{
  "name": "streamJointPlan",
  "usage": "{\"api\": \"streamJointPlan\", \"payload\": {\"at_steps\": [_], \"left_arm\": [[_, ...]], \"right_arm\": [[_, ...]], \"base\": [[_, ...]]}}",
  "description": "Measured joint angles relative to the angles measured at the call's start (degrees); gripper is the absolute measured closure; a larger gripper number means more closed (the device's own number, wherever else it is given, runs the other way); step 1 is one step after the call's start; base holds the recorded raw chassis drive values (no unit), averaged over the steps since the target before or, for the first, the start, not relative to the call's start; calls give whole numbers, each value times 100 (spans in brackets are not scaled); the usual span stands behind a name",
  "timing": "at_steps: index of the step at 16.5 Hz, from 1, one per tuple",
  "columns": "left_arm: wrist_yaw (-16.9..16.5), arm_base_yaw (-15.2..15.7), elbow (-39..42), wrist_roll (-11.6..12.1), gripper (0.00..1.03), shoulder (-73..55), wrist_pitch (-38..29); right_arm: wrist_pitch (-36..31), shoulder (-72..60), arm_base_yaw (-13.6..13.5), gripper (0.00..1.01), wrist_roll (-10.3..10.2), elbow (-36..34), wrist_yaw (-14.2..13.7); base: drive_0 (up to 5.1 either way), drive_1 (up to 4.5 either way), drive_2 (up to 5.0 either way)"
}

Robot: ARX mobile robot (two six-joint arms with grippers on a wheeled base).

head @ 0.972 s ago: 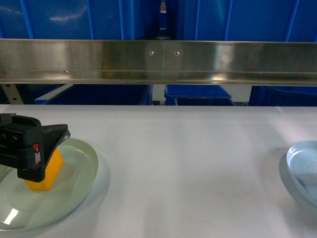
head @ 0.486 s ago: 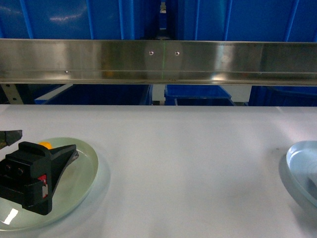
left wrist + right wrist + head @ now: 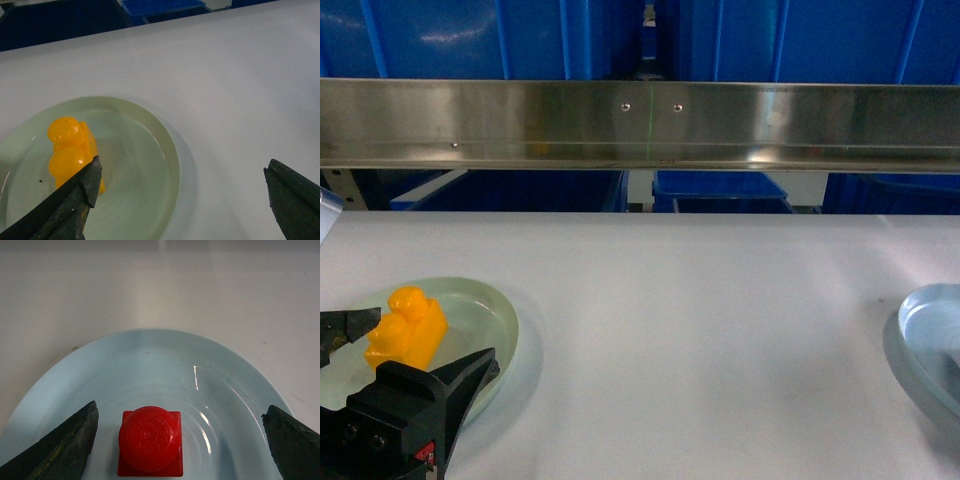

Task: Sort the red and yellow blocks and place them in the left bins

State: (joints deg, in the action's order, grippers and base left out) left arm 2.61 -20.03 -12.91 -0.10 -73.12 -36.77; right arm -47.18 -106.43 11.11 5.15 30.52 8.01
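**Yellow brick on the green plate, red block on the blue plate, both grippers spread and empty**

The orange-yellow brick (image 3: 406,327) stands on the pale green plate (image 3: 490,300) at the left of the white table (image 3: 700,330), its two round studs up. In the left wrist view the brick (image 3: 71,150) sits toward the left part of the plate (image 3: 150,165), and the tip of one dark finger (image 3: 85,185) overlaps its lower edge in the picture; whether they touch cannot be told. The left gripper (image 3: 182,185) is spread wide, the other finger (image 3: 292,200) far off over bare table, and nothing is grasped. In the head view the gripper (image 3: 415,415) hangs at the near edge of the plate, just in front of the brick.

A small red block (image 3: 150,442) with one round stud sits on the pale blue plate (image 3: 150,360), seen in the right wrist view. The right gripper (image 3: 181,427) is also spread, one finger (image 3: 65,445) on each side of the block and clear of it, holding nothing. The head view shows only the rim of this plate (image 3: 925,330) at the right edge.

Beyond the table a steel rail (image 3: 640,125) runs across, and behind it stand large blue crates (image 3: 720,190).
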Motion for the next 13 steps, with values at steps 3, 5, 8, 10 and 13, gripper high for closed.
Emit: {"api": "streamJointPlan", "payload": {"at_steps": [3,5,8,10,13], "left_arm": [[109,-188,11,-61,5,177,85],[144,-223,35,-103,5,195,96],[428,-149,133,28,5,153,-348],[466,-140,138,57,5,149,-348],[468,-140,138,57,5,149,-348]], "right_arm": [[-52,0,96,3,-17,-20,66],[-98,0,94,3,-17,-63,96],[-260,149,2,3,-87,-216,166],[-286,225,-24,3,-105,-216,179],[-282,225,-24,3,-105,-216,181]], "base": [[0,0,0],[0,0,0],[0,0,0],[0,0,0],[0,0,0]]}}
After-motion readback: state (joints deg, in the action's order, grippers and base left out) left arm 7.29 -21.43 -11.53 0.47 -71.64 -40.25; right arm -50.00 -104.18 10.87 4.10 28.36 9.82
